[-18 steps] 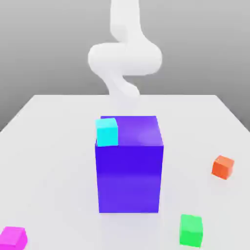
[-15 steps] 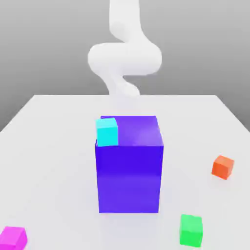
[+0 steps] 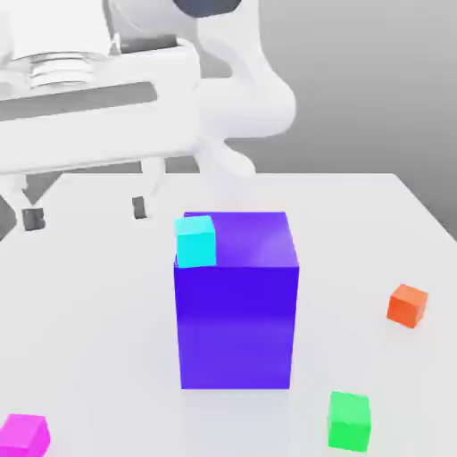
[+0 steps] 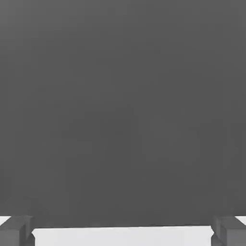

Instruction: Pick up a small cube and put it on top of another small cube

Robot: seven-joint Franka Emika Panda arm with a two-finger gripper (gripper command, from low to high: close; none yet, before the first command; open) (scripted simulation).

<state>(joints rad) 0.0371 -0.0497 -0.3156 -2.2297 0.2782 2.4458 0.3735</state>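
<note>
Gripper (image 3: 87, 212) hanging in the upper left of the exterior view, fingers spread wide apart with nothing between them; dark fingertips (image 3: 139, 208) poised above the white table (image 3: 98, 303), well clear of every cube. In the hand view, gripper (image 4: 123, 233) seen as two grey pads (image 4: 15, 230) at the lower corners, a strip of table (image 4: 120, 235) between them.

Right of the hand, at frame centre, big blue-violet block (image 3: 236, 303) standing upright on the table, with a cyan cube (image 3: 195, 241) resting on the left front corner of its top face.

Small magenta cube (image 3: 24, 435) lying in the lower left corner of the exterior view, on the table, well apart from the gripper.

Green cube (image 3: 349, 420) at lower right, orange cube (image 3: 408, 305) at right edge, both on the table.
</note>
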